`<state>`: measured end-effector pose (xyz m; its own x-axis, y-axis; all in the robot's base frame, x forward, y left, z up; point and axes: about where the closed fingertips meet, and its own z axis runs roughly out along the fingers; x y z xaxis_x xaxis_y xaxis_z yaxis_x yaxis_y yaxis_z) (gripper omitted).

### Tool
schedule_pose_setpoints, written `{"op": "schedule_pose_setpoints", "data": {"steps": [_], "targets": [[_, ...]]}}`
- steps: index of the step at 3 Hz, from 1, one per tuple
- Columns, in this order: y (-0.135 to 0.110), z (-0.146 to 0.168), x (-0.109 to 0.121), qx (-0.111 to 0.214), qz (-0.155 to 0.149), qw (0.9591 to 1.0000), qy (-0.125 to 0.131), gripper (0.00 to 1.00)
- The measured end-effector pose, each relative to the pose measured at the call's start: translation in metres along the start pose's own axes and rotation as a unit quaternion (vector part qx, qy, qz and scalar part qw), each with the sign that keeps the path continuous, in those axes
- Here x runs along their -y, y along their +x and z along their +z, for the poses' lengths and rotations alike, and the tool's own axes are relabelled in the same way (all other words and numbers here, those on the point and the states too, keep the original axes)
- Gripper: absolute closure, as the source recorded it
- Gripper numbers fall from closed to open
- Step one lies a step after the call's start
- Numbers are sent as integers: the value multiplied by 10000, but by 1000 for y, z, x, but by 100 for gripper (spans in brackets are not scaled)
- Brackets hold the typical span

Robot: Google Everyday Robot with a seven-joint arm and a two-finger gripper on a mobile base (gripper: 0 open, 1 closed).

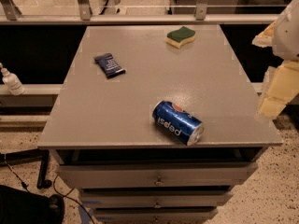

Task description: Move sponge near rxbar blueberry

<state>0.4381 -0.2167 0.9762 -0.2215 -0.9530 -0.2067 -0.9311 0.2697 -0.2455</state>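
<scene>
The sponge [181, 36], pale yellow with a dark green top, lies flat at the far right of the grey table top [140, 92]. The rxbar blueberry [109, 65], a small navy-blue wrapped bar, lies at the far left of the table, well apart from the sponge. My gripper [272, 101] hangs at the right edge of the view, beyond the table's right side and above the floor, nearer to me than the sponge. It touches nothing.
A blue Pepsi can [178, 122] lies on its side near the front edge, right of centre. The table has drawers [156, 177] below. A white bottle [11, 81] stands on a ledge at the left. A railing [140, 18] runs behind the table.
</scene>
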Motion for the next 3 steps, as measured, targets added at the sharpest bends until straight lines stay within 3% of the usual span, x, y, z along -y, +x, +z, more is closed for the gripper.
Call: {"op": "schedule_pose_setpoints", "data": {"steps": [1,2,3], "targets": [[0,0,0,0,0,10000,1,0],[-5,7,16,273,5,9994,199,0],[-23,32,70,987,-69,9931,622,0]]}}
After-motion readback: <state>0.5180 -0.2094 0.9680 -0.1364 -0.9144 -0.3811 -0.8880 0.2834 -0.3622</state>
